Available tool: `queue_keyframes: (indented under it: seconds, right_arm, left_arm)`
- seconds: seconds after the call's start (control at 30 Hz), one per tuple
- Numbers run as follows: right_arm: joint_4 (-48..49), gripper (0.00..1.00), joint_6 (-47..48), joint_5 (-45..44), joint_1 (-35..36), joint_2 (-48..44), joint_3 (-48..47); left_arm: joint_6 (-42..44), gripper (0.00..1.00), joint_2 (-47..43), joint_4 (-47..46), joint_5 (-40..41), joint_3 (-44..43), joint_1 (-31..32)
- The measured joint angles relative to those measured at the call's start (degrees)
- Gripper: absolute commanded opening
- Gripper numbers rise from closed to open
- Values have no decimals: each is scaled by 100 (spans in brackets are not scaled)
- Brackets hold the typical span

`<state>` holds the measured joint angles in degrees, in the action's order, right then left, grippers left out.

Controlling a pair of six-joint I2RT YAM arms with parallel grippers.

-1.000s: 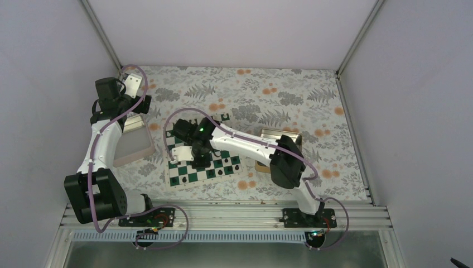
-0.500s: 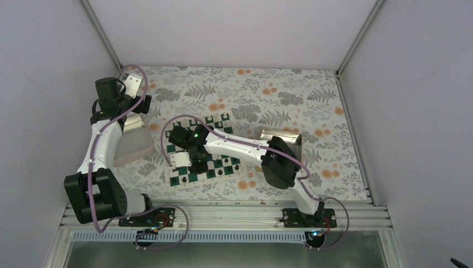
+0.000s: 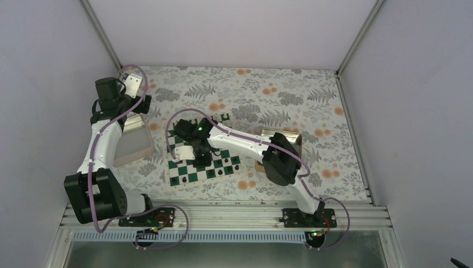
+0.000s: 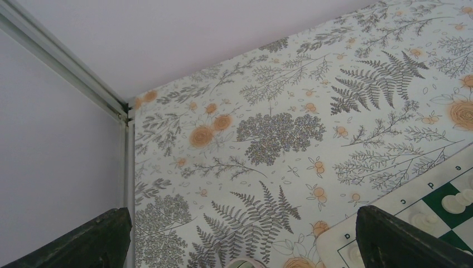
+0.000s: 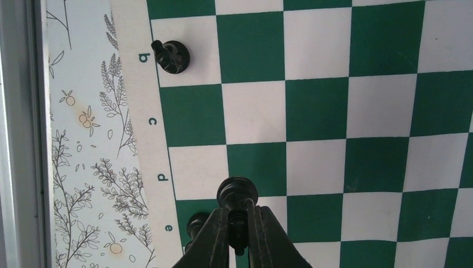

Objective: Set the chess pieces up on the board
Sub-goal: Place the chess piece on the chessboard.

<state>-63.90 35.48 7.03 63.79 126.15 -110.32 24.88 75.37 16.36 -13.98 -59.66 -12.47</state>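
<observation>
The board (image 3: 192,177) with dark green and white squares lies mid-table. My right gripper (image 5: 238,223) is shut on a black chess piece (image 5: 237,192) and holds it above the board (image 5: 318,106) near the row marked d. Another black piece (image 5: 171,55) stands on the white square by b, and one more (image 5: 197,223) stands by e, partly hidden behind my fingers. In the top view my right gripper (image 3: 199,154) hangs over the board's left half. My left gripper (image 4: 240,245) is open and empty over the tablecloth, with a board corner (image 4: 390,209) at its right finger.
A pinkish-rimmed tray (image 3: 134,146) sits under my left arm at the left. A gold square tray (image 3: 281,137) lies right of the board, partly under my right arm. White pieces (image 4: 460,200) stand on the board's far edge. Walls close in on the left, far and right sides.
My right gripper came down a little over the board, still holding the black piece. My left arm has not moved.
</observation>
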Motion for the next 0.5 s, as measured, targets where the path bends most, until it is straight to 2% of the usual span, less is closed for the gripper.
queue_keyframes:
  seconds: [0.5]
  right_arm:
    - [22,6,4,144,409,238,-20]
  left_arm:
    - [0,100,0,0,-9,0,0]
